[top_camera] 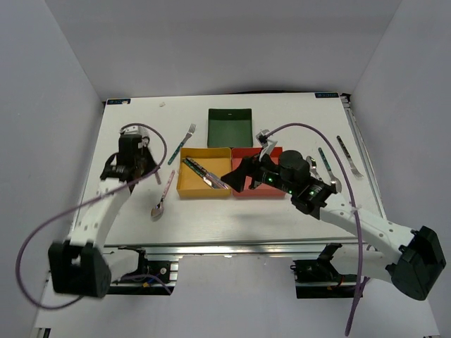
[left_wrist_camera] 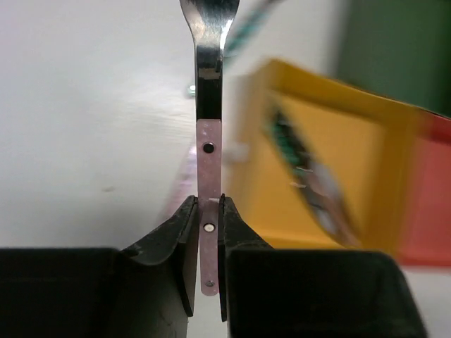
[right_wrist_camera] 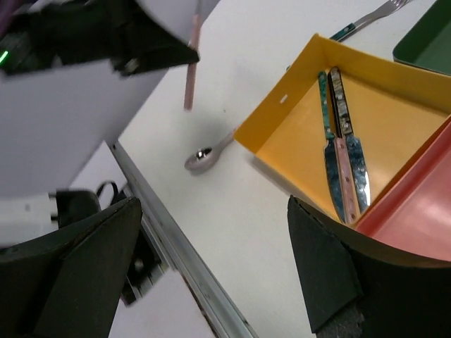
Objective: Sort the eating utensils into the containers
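My left gripper (left_wrist_camera: 208, 204) is shut on the pink handle of a utensil (left_wrist_camera: 208, 148) and holds it above the table, left of the yellow-orange tray (left_wrist_camera: 352, 155). The utensil's silver head is cut off by the view's top edge. In the top view this gripper (top_camera: 149, 170) is left of the yellow-orange tray (top_camera: 192, 184). Three knives (right_wrist_camera: 342, 162) lie in that tray. My right gripper (right_wrist_camera: 215, 232) is open and empty, over the near edge where the yellow-orange and red trays (top_camera: 271, 190) meet. The dark green tray (top_camera: 230, 127) stands behind them.
A spoon (top_camera: 158, 205) lies on the table near the yellow-orange tray's front left corner. A teal-handled fork (top_camera: 182, 144) lies left of the green tray. More utensils (top_camera: 325, 163) lie right of the red tray, one a dark-handled fork (top_camera: 349, 155). The table's front rail (right_wrist_camera: 183, 246) is close.
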Action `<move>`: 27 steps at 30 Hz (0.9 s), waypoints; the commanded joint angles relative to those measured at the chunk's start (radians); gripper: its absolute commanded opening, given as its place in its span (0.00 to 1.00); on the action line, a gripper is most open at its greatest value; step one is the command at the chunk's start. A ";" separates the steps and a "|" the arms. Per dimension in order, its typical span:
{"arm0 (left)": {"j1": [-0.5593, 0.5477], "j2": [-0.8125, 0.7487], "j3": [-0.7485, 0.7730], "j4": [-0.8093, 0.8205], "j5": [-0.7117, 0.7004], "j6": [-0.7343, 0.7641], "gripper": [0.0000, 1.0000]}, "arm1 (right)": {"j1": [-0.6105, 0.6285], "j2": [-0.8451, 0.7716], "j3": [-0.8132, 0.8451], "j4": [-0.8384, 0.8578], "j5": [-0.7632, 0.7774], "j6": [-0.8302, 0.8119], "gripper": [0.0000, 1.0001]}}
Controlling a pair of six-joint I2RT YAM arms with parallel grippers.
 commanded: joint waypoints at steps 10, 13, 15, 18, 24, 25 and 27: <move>-0.205 0.038 0.159 0.255 0.321 -0.021 0.00 | 0.002 -0.213 -0.100 0.094 0.479 0.294 0.89; -0.215 0.199 0.303 0.271 0.244 -0.188 0.00 | -0.003 -0.337 -0.092 -0.116 0.577 0.227 0.89; -0.249 0.267 0.354 0.289 0.154 -0.357 0.00 | -0.004 -0.421 -0.085 -0.207 0.631 0.196 0.89; -0.333 0.414 0.472 0.300 0.040 -0.504 0.00 | -0.006 -0.540 -0.079 -0.334 0.698 0.151 0.89; -0.470 0.710 0.775 0.262 -0.120 -0.613 0.00 | -0.006 -0.689 -0.026 -0.527 0.718 0.122 0.89; -0.478 0.751 0.823 0.236 -0.130 -0.615 0.00 | -0.006 -0.698 -0.019 -0.548 0.717 0.121 0.89; -0.487 0.846 0.927 0.164 -0.153 -0.639 0.00 | -0.006 -0.722 0.001 -0.592 0.712 0.117 0.89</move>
